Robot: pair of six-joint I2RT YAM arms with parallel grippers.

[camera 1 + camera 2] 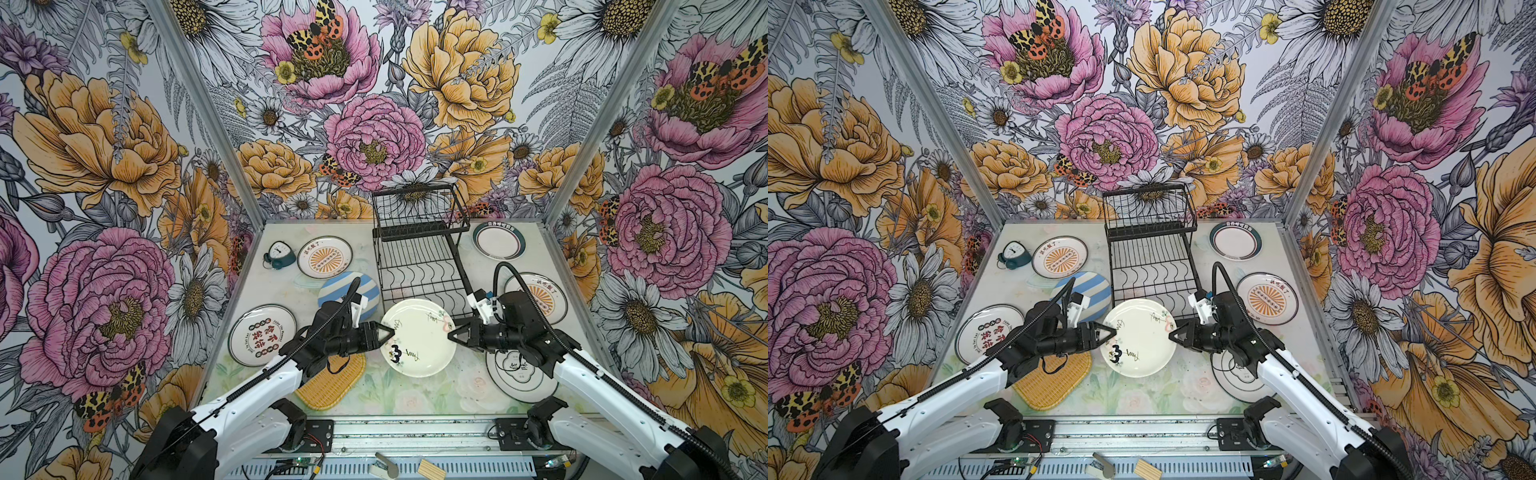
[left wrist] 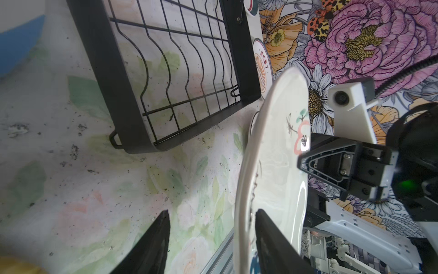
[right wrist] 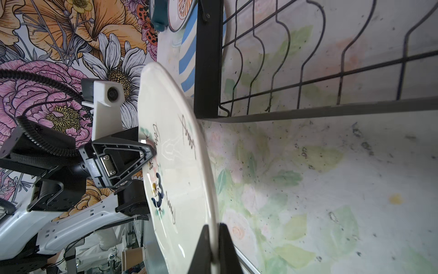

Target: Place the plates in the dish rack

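While the right gripper (image 3: 214,239) pinches tight on one rim of the white plate (image 1: 417,337), holding it up and tilted at the near edge of the dish rack (image 1: 379,266), the left gripper (image 2: 212,213) straddles the opposite rim, fingers apart, a gap on one side. Two-sided support, I reckon, to stand it upright for a slot.
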